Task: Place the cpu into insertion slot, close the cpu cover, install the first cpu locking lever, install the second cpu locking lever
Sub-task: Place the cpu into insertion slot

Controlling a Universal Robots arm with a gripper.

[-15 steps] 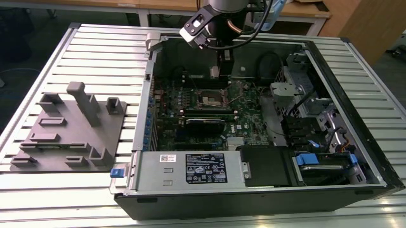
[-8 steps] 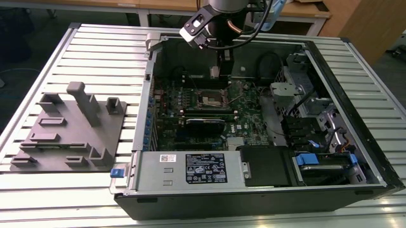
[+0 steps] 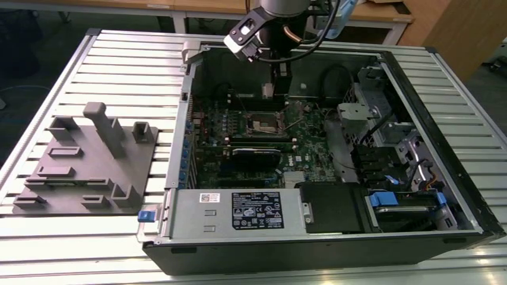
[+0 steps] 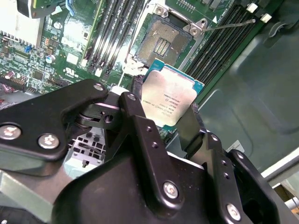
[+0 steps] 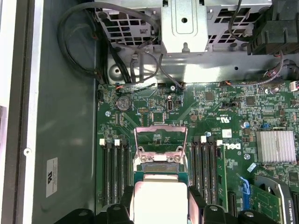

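Claw (image 4: pixel 166 111) pinches the cpu (image 4: pixel 172 95) by its edges, clear of the empty insertion slot (image 4: pixel 164 39) just ahead of its tips, cpu cover (image 5: pixel 161 126) flipped open beyond; no step looks done yet.

Exterior view high, wrist views share cpu (image 4: pixel 170 98) (image 5: pixel 159 201)

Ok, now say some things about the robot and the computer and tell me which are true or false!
1. The pincer grips the cpu. True.
2. The cpu sits in the insertion slot. False: the pincer holds it apart from the slot, which is empty.
3. The cpu cover is shut over the slot. False: it stands open.
4. The computer case lies open. True.
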